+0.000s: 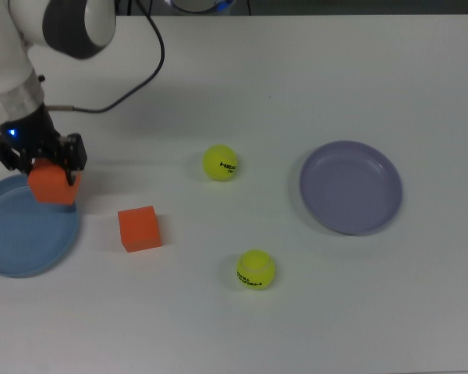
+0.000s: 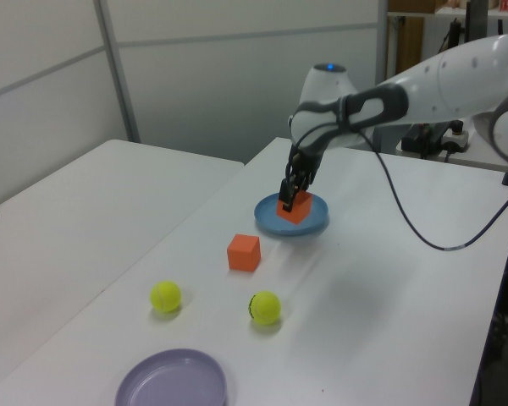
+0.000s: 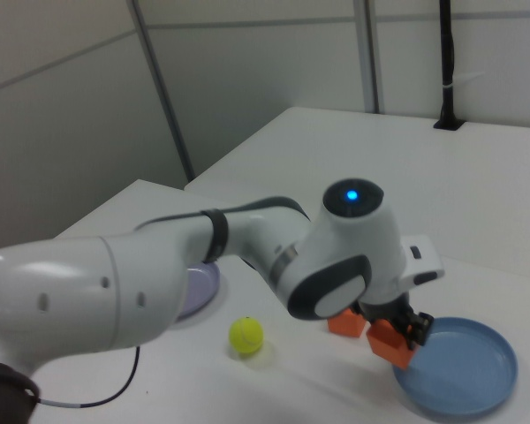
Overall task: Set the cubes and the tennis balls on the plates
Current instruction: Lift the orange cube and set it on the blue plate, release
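Gripper (image 1: 51, 165) clamped on one orange cube (image 1: 54, 185), held clear of the table (image 1: 296, 78) over the near rim of the light blue plate (image 1: 15, 241); in the top view, just inside the plate's right edge. Same hold seen in the left view (image 2: 293, 206) and the right view (image 3: 391, 344), cube tilted slightly in the jaws.

Second orange cube (image 1: 139, 228) resting on the table just beside the blue plate, off its rim. Two tennis balls farther from the blue plate: one (image 1: 220, 163) between the two plates, the other (image 1: 255, 269) nearer the lower edge of the top view. Lavender plate (image 1: 349, 187) well apart from the blue plate, nothing on it.

Risks, as judged: release this close to the rim likely to land the cube on the raised lip, tipping it back onto the table. Tilted cube may tumble on landing. Light plastic plate liable to slide if nudged.

Materials: cubes matte, flat-faced, sharp-edged, stable once seated. Balls fuzzy, round, prone to rolling. Plates smooth, shallow, round, raised rims.
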You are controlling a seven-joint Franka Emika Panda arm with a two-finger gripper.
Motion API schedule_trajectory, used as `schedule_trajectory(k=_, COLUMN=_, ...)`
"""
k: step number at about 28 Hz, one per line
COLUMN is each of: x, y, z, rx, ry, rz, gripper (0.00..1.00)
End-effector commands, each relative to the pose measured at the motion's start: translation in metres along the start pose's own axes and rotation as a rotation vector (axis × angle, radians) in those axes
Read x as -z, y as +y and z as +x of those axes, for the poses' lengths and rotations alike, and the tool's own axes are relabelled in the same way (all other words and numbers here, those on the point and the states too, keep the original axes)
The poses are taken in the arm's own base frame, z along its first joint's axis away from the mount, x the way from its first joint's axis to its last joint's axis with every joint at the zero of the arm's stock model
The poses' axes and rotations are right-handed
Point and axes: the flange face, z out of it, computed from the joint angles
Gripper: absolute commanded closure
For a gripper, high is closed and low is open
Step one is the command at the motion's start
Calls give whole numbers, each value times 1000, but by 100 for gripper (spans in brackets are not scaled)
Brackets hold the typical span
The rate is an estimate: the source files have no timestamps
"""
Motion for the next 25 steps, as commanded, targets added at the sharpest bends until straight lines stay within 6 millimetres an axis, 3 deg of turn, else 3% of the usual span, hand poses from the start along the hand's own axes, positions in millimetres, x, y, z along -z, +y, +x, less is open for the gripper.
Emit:
schedule_trajectory(k=1, x=-20, y=20, z=19, rx=-38, ry=62, rz=-7, gripper=97)
schedule_trajectory(k=5, x=-20, y=30, z=30, rx=-56, ry=87, rz=-16, gripper=98)
schedule_trajectory(k=15, x=-46, y=56, z=23, rx=-79, ry=80, rz=-28, gripper=98)
schedule_trajectory(k=17, x=-50, y=57, z=23, rx=-79, ry=82, rz=-32, gripper=94)
schedule_trajectory(k=18, x=-49, y=57, z=23, rx=-81, ry=88, rz=-34, gripper=82)
schedule_trajectory(k=19, x=-49, y=56, z=23, rx=-91, ry=92, rz=-31, gripper=54)
schedule_trajectory(k=20, x=-48, y=57, z=23, rx=-96, ry=93, rz=-32, gripper=14)
schedule_trajectory(k=21, x=-48, y=57, z=23, rx=-86, ry=91, rz=-38, gripper=0)
schedule_trajectory(k=25, x=-19, y=55, z=30, rx=-88, ry=126, rz=-45, gripper=0)
